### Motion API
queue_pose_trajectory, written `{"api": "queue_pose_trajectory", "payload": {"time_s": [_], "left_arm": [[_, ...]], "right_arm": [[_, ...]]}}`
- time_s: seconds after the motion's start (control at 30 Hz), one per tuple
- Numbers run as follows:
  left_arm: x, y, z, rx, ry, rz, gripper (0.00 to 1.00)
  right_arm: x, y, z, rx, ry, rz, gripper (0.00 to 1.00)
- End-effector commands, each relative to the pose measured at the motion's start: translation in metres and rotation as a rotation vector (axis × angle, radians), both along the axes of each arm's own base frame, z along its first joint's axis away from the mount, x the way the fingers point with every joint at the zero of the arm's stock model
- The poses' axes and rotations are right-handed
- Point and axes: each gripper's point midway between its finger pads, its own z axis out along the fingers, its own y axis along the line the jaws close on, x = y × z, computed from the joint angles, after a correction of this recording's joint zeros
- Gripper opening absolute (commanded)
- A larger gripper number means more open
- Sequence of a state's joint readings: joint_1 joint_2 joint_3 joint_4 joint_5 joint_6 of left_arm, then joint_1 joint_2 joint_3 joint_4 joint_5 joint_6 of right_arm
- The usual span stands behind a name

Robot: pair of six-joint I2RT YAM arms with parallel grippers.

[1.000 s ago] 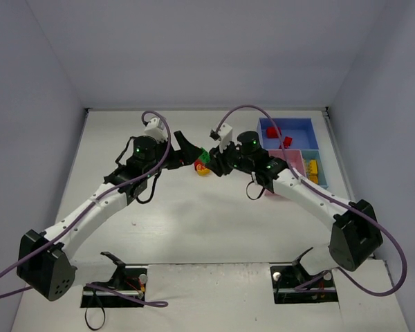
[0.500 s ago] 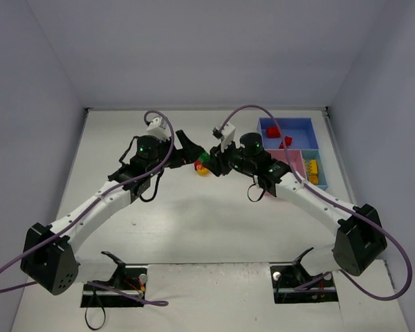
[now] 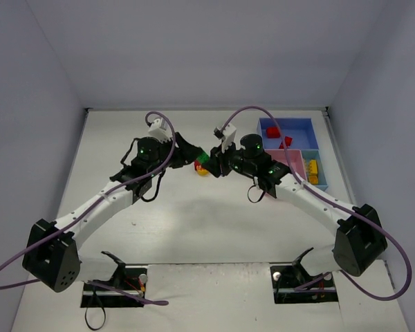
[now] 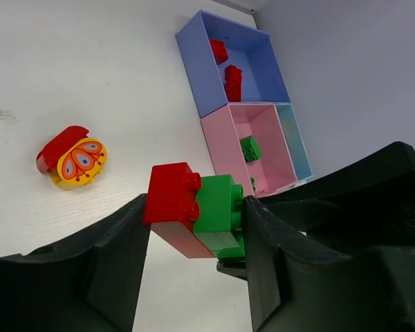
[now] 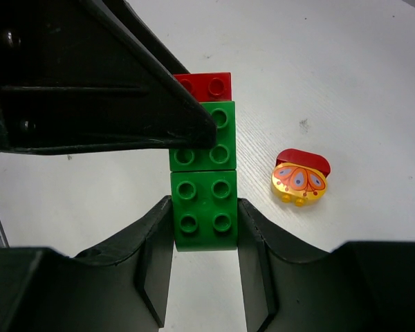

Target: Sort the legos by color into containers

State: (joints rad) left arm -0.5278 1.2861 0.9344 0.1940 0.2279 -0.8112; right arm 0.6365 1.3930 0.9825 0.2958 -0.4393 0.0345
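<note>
From my station I count three compartments: one blue compartment [image 4: 190, 69], one pink compartment [image 4: 218, 149] and one light-blue compartment [image 4: 294, 149]. Loose bricks: two red bricks [image 4: 219, 50], one green brick [image 4: 250, 149] that I can be sure of, and yellow bricks [image 3: 312, 168] too small to number. One joined stack [image 5: 202, 138] — one red, two green. One butterfly-printed piece [image 5: 301, 178].

Robotics lab for sure: left arm [image 3: 102, 201] and right arm [image 3: 311, 200] bolted to a white table [image 3: 194, 225], bare walls [image 3: 194, 48].
</note>
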Motion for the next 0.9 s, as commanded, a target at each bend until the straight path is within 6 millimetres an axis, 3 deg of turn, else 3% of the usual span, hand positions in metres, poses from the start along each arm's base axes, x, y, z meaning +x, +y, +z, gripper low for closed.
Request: {"api": "queue_pose_trajectory", "payload": {"time_s": [0.0, 0.13, 0.37, 0.53, 0.67, 0.7, 0.77, 0.8, 0.87], "left_arm": [[0.004, -0.006, 0.026, -0.07, -0.078, -0.023, 0.44], [0.004, -0.005, 0.014, -0.032, -0.07, -0.018, 0.22], [0.006, 0.019, -0.006, 0.127, -0.077, 0.066, 0.15], [0.005, 0.031, -0.021, 0.211, -0.067, 0.092, 0.14], [0.003, 0.037, -0.028, 0.233, -0.06, 0.106, 0.14], [0.002, 0.037, -0.028, 0.232, -0.058, 0.105, 0.14], [0.0, 0.035, -0.026, 0.214, -0.053, 0.094, 0.14], [0.0, 0.034, -0.024, 0.206, -0.054, 0.092, 0.14], [-0.001, 0.03, -0.017, 0.18, -0.057, 0.08, 0.14]], "right_arm": [[0.0, 0.006, 0.051, 0.12, -0.119, 0.017, 0.0], [0.001, 0.005, 0.054, 0.121, -0.126, 0.005, 0.0], [0.009, -0.015, 0.065, 0.094, -0.164, -0.066, 0.0], [0.02, -0.047, 0.067, 0.06, -0.161, -0.161, 0.0], [0.035, -0.095, 0.062, 0.019, -0.148, -0.307, 0.0], [0.044, -0.119, 0.052, -0.015, -0.128, -0.409, 0.0], [0.053, -0.148, 0.037, -0.084, -0.098, -0.541, 0.0], [0.058, -0.178, 0.024, -0.159, -0.072, -0.692, 0.0], [0.06, -0.208, 0.001, -0.236, -0.025, -0.832, 0.0]]}}
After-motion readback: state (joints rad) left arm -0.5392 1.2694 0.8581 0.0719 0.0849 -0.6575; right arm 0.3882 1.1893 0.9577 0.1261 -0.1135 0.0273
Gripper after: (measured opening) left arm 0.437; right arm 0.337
